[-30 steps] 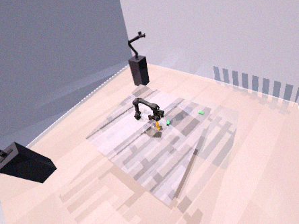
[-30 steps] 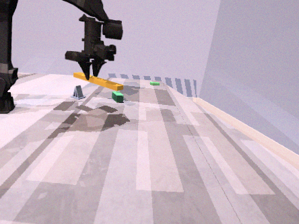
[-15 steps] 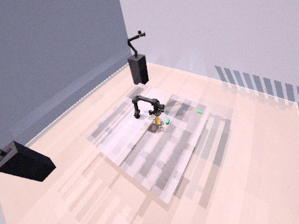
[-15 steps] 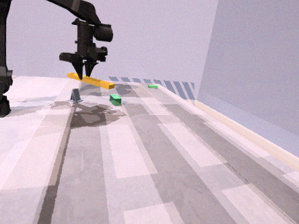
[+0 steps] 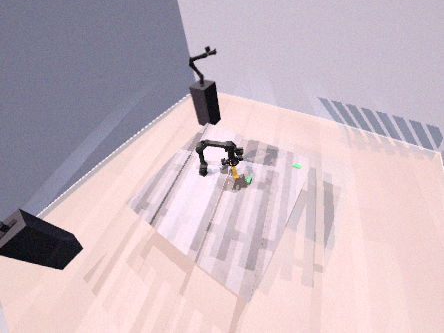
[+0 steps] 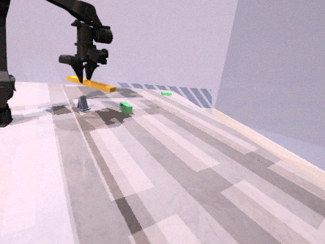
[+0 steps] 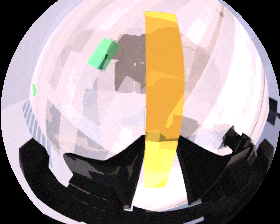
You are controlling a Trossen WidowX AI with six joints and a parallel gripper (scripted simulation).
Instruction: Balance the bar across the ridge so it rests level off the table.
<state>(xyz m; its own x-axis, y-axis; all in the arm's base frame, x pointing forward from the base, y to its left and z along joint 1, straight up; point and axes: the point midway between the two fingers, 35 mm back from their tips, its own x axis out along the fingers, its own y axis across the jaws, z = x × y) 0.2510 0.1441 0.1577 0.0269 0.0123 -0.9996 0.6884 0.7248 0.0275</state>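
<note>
My gripper [image 6: 85,77] [image 5: 233,165] is shut on the orange bar [image 6: 92,83] [image 5: 234,173] [image 7: 161,97] and holds it in the air, roughly level. The grip sits left of the bar's middle in the exterior view. The small grey ridge [image 6: 83,103] stands on the table just below the bar, with a clear gap between them. In the wrist view the bar runs straight away from the fingers; the ridge does not show there.
A green block [image 6: 126,108] [image 5: 248,179] [image 7: 103,53] lies on the table right of the ridge. A second, flatter green piece [image 6: 166,93] [image 5: 297,166] lies farther off. The arm's base [image 6: 4,104] stands at the left. A dark pedestal [image 5: 205,102] stands at the back.
</note>
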